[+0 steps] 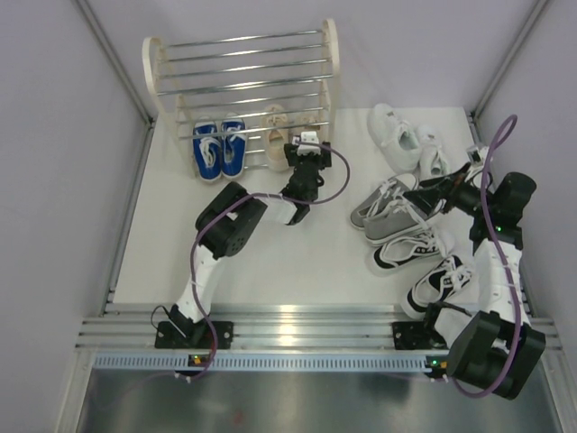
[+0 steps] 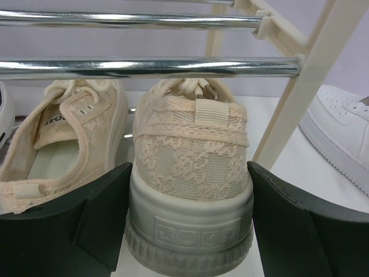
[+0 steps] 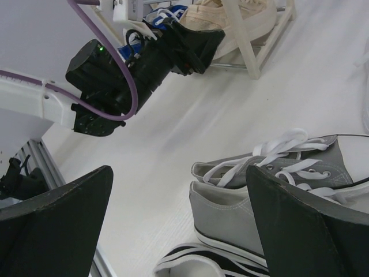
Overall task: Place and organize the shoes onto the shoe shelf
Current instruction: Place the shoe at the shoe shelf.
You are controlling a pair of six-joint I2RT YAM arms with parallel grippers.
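Left tool (image 2: pixel 189 179) grips the heel of a beige shoe (image 2: pixel 190 144) on the bottom tier of the shelf (image 2: pixel 300 109), beside its mate (image 2: pixel 63 133); right tool (image 3: pixel 179 173) gapes empty above a grey shoe (image 3: pixel 230 208) on the bench (image 3: pixel 173 133).

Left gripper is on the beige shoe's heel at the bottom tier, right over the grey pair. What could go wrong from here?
The beige shoe sits close to the cream side post of the shelf; pushing with the left gripper could jam it there or shove the shelf. A chrome rod runs above the heel; lifting may hit it. The open right gripper could snag the loose laces of the grey sneaker.
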